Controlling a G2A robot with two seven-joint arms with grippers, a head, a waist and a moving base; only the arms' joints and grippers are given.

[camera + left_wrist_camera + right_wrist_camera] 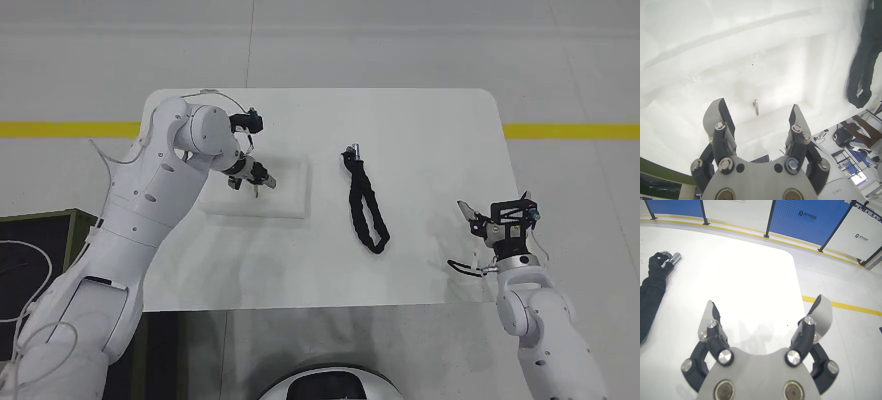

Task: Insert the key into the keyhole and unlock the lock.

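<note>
Metal, thin and likely slippery, the key (755, 107) stands edge-up in the white foam pad (285, 205) beneath the left gripper (758, 103), jaws spread; pinch its flat faces. The right gripper (765, 300) has its jaws spread too, and the chain lock (365, 205) lies on the counter (430, 130).

Overhead view, near wrist views, shared lock (357, 180)

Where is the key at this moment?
In the left wrist view, the key stands on edge on the white pad, just ahead of the open left gripper, left of the lock.
</note>
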